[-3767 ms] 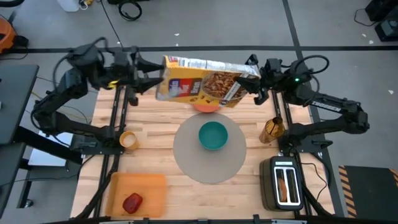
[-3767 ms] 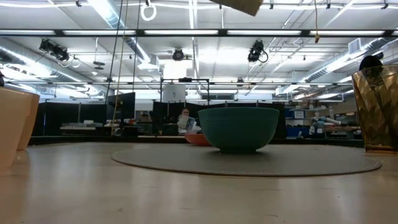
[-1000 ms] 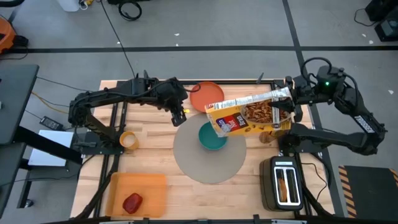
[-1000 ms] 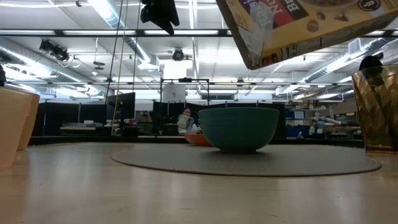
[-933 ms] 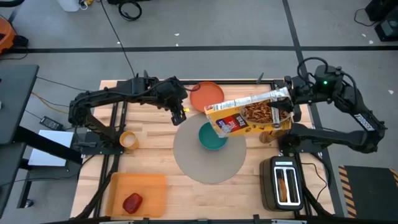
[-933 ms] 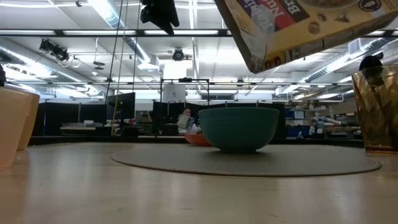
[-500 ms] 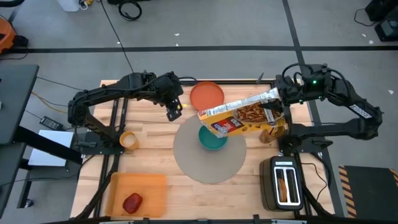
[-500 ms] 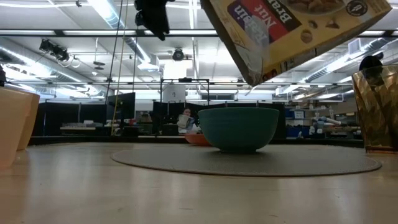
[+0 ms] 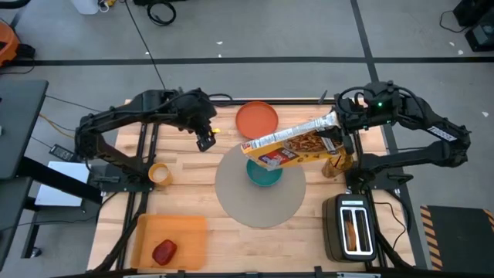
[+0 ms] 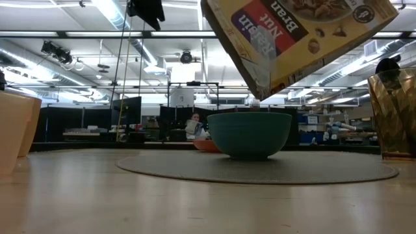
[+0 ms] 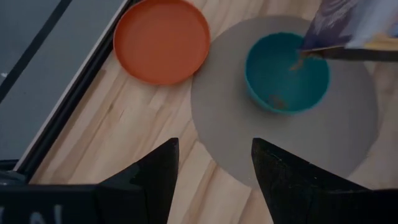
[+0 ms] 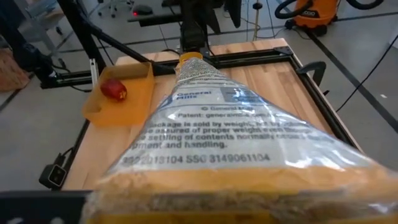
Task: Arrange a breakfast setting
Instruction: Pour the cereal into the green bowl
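**Cereal box tips over teal bowl at centre of breakfast table**

With its fingers closed on its load, the right gripper [image 9: 340,123] carries the yellow cereal box [image 9: 292,145] tilted mouth-down above the teal bowl [image 9: 265,174]. The left wrist view shows a few brown flakes [image 11: 275,100] lying in the bowl's bottom. One bowl sits on the large round grey mat [image 9: 260,199], towards its far side. One orange plate [image 9: 256,120] lies bare on the wood just beyond the mat. One small yellow cup [image 9: 159,174] stands near the table's left edge. An orange tray [image 9: 184,232] at the near left corner holds one red apple [image 9: 164,251]. The black-and-silver toaster [image 9: 351,226] at the near right keeps one toast slice [image 9: 352,230] in a slot. The left gripper [image 9: 205,142] hangs over bare wood left of the plate, fingers [image 11: 155,180] spread apart and holding nothing.
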Controlling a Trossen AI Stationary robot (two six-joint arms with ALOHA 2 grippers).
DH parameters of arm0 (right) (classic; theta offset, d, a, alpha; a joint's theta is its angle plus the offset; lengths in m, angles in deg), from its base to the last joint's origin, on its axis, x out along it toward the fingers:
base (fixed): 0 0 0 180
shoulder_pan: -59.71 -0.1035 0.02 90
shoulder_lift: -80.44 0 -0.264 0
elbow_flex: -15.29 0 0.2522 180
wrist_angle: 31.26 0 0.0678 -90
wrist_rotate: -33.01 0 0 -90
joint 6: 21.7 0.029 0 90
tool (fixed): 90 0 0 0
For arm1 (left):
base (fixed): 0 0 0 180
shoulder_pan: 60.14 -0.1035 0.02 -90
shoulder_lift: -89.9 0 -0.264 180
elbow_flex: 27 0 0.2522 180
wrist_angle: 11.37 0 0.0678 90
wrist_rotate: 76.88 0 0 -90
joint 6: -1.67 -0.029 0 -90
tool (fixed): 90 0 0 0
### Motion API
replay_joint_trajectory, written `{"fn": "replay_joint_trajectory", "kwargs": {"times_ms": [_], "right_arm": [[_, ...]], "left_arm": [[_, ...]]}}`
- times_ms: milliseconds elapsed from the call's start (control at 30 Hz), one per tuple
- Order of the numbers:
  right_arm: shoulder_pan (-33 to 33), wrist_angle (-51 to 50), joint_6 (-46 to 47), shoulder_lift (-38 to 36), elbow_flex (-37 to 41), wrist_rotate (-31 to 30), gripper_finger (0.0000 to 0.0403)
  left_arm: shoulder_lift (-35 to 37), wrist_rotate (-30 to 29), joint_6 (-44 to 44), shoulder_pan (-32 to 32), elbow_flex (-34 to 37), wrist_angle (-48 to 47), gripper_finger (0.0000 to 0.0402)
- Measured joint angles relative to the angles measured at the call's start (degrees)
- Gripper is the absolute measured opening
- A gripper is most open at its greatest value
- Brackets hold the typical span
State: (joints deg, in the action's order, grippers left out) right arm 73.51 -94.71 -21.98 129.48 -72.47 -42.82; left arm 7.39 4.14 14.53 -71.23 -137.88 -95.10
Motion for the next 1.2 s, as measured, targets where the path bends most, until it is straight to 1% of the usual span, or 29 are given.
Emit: {"fn": "replay_joint_trajectory", "kwargs": {"times_ms": [333, 500, 667, 900, 1133, 1200], "right_arm": [[-0.17, -0.99, -1.46, 1.09, -0.02, 0.65, 0.0151], [-1.78, -1.03, -2.25, 2.68, -0.07, 0.7, 0.0151], [-2.96, -1.83, -4.64, 4.77, -1.96, -1.15, 0.0151], [-3.21, -5.07, -7.43, 7.47, -5.11, -2.16, 0.0151], [-3.23, -4.58, -7.86, 9.08, -5.2, -2.5, 0.0151], [-3.27, -3.52, -8.07, 9.57, -5.2, -1.75, 0.0151]], "left_arm": [[1.54, 0.02, 0.46, 3.04, 0.04, 3.86, 0.021], [2.29, -0.01, 1.58, 3.07, 0.04, 4.37, 0.021], [3.12, -0.01, 1.83, 3.07, 0.02, 5.54, 0.021], [3.13, -0.01, 2.61, 3.09, 0.02, 6.26, 0.021], [3.13, -0.01, 3.07, 3.09, 0.02, 6.33, 0.021], [3.13, -0.01, 3.11, 3.09, 0.02, 6.33, 0.021]]}}
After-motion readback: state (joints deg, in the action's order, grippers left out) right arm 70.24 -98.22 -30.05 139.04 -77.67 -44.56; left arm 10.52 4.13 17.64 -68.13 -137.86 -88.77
